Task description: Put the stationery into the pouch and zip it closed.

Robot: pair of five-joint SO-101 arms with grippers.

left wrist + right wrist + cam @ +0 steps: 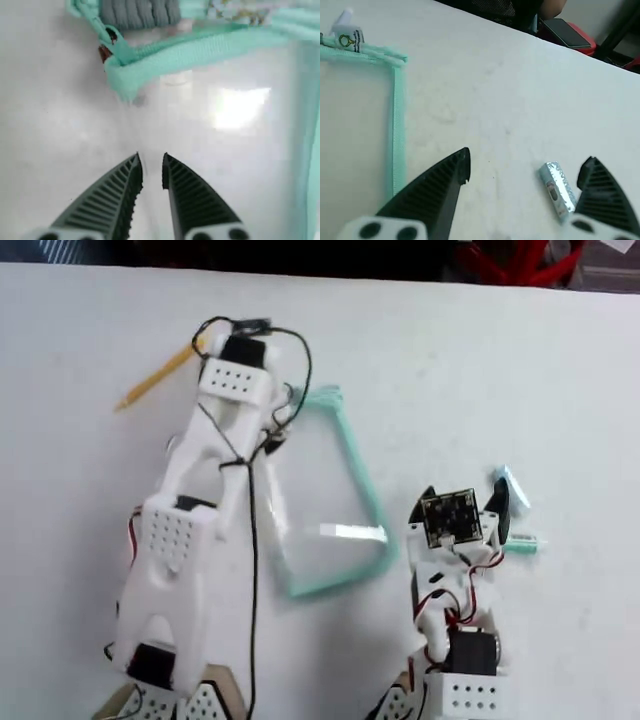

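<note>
The clear pouch [330, 500] with mint-green edging lies flat mid-table. Its zip edge [200, 47] and zipper pull [107, 42] lie just ahead of my left gripper [151, 167], which hovers low over the clear panel, its fingers a narrow gap apart with nothing between them. My right gripper [527, 175] stands wide open over a small silver-wrapped piece [557, 192], which lies on the table close to one finger. That piece [512, 485] is right of the pouch. A yellow pencil [155, 380] lies at the far left. A small white tube [347, 36] rests by the pouch's far corner.
A small teal item [525, 545] lies beside the right arm. A black cable [255, 570] runs along the left arm over the pouch's left side. A grey ribbed thing [140, 11] sits beyond the zip edge. The table's far edge [400, 278] is dark.
</note>
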